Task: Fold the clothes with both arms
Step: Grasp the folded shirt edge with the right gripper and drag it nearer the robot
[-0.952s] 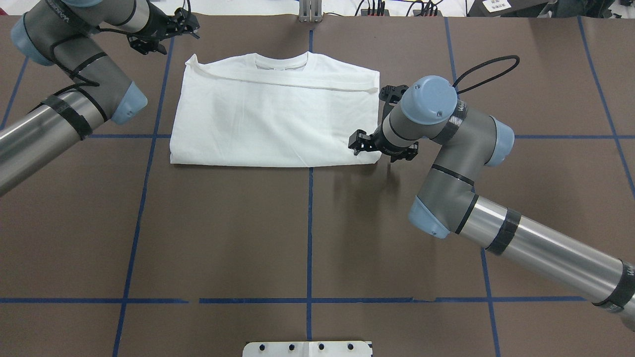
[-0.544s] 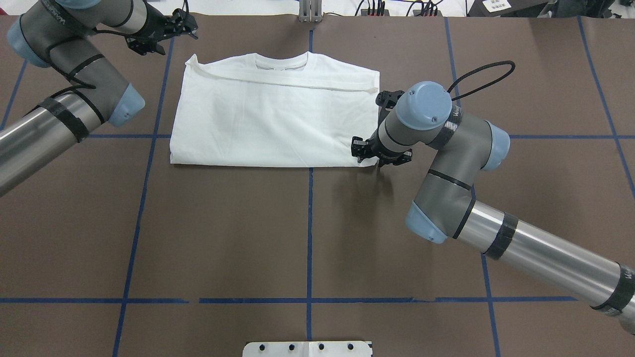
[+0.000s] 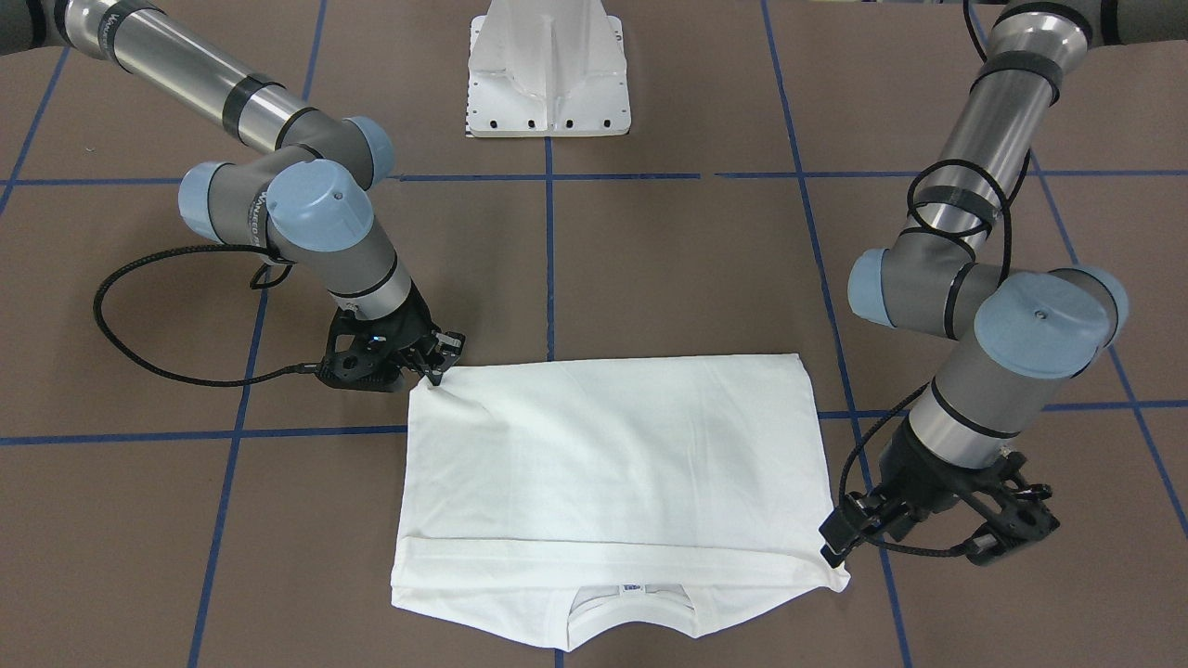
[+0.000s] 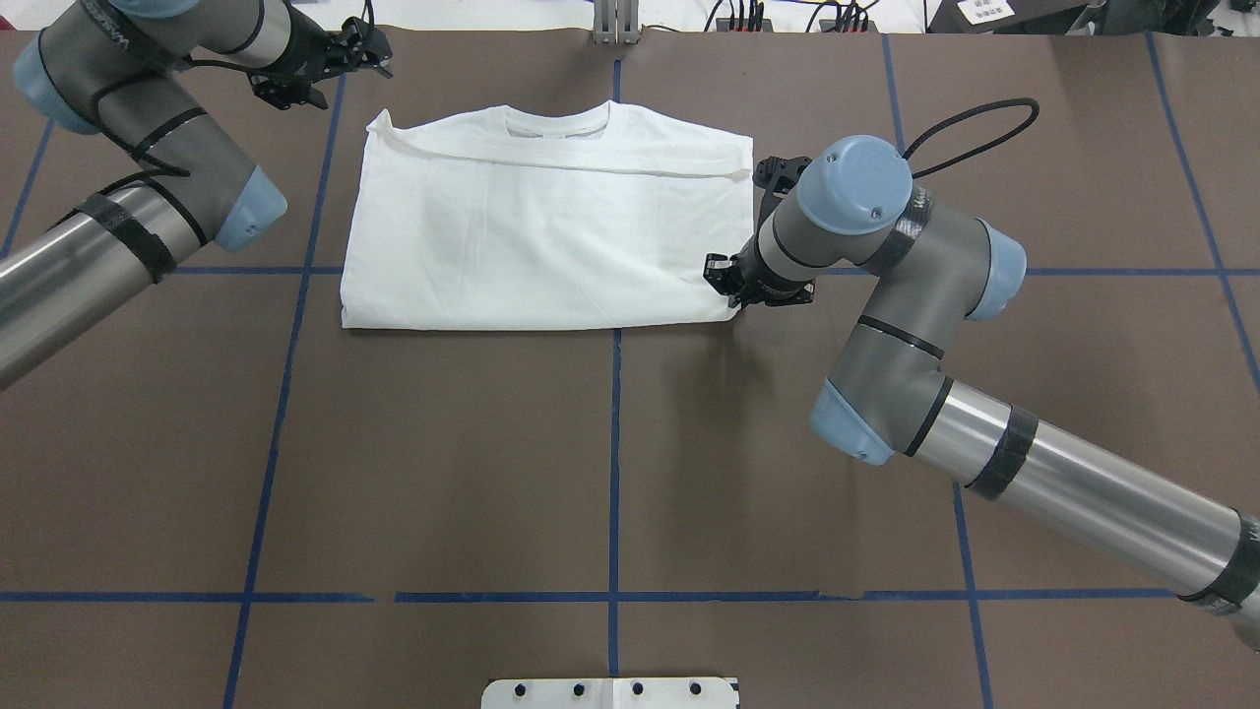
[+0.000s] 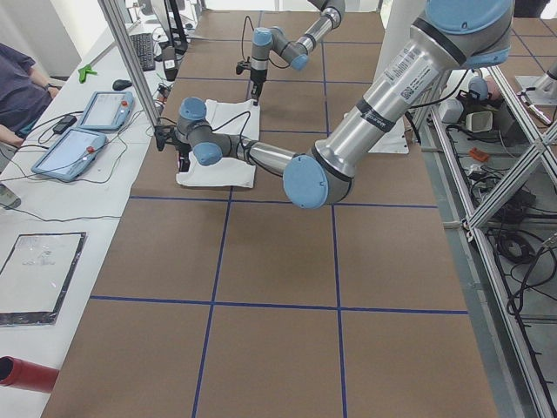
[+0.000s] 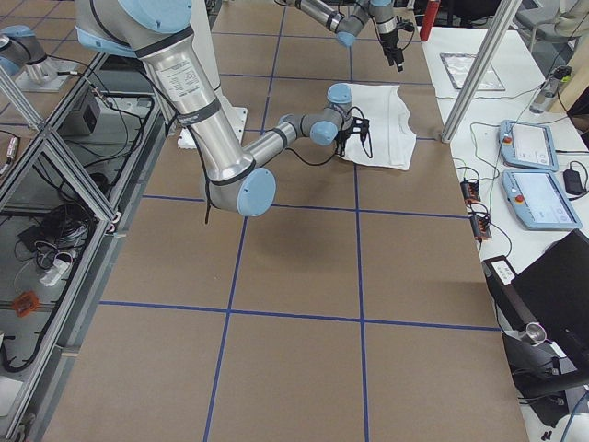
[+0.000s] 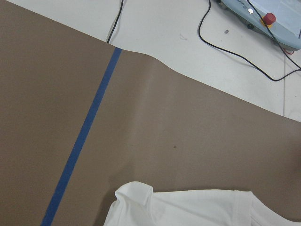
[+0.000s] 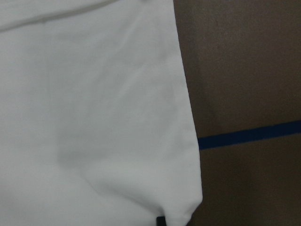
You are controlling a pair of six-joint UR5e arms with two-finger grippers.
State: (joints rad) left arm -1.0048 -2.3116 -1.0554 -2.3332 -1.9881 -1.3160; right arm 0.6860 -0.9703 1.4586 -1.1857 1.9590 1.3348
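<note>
While blue tape lines [image 3: 548, 269] crossed the brown bench [image 3: 677, 269], the right hand [image 3: 436, 364] pinched a puckered corner of the white shirt [image 3: 613, 445]; the left hand [image 3: 923, 543] hung spread nearby.

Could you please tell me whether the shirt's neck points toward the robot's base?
No, the shirt has its neck on the side away from the white base.

L gripper [image 3: 914, 547] hovers, jaws apart; R gripper [image 3: 438, 369] low, pinching shirt [image 3: 613, 445].

table [image 4: 443, 443]: brown cover, blue tape grid [image 4: 614, 443] | on it: folded white shirt [image 4: 541, 236], flat | white base [image 3: 548, 65]
</note>
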